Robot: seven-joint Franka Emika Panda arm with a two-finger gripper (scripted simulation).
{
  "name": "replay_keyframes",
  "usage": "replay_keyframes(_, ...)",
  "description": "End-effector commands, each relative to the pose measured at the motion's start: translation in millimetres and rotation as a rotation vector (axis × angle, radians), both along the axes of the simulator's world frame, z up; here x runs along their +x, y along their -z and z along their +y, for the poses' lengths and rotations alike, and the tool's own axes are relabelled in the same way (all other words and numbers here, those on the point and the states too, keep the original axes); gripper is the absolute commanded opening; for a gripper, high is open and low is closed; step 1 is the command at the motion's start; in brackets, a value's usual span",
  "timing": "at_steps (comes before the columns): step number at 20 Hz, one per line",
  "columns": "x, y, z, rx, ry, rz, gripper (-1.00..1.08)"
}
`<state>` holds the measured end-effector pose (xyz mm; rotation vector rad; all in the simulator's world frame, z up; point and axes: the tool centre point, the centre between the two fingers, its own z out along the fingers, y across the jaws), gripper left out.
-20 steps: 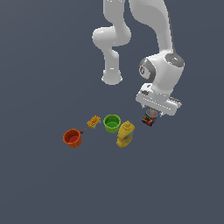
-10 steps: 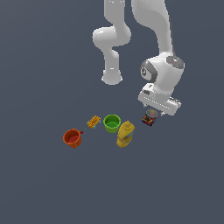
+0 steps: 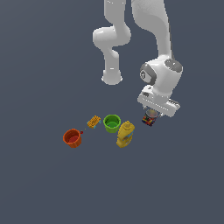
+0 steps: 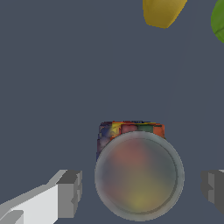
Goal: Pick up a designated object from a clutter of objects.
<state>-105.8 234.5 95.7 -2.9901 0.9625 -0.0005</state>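
Hovering directly over the designated object [image 4: 138, 175], the tool [image 4: 140, 188] is sitting spread, 1 finger on each side, not touching. Object is standing upright between them; yellow bottle [image 3: 125, 134] nearby.

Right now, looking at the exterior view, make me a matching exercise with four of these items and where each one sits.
Items:
1. orange cup
2. green cup
3. yellow bottle
4. dark multicoloured item

Places:
A. directly under the gripper
B. farthest toward the exterior view's left
C. between the ridged block and the bottle
D. between the green cup and the multicoloured item

Pairs: 1-B, 2-C, 3-D, 4-A
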Motion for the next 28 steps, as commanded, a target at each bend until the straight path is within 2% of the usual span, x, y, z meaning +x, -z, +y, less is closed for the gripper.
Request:
replay_keyframes(1,-0.7,10.6,0.0,0.000,0.000,0.001,1.00)
replay_keyframes(11,-1.0,37.5,0.1,0.000,0.001,0.001,1.00)
replay_keyframes(12,-1.0,37.5,0.1,0.000,0.001,0.001,-1.00)
replay_keyframes(28,-0.6,29.6,-4.9,0.001,0.001,-0.001,-1.00)
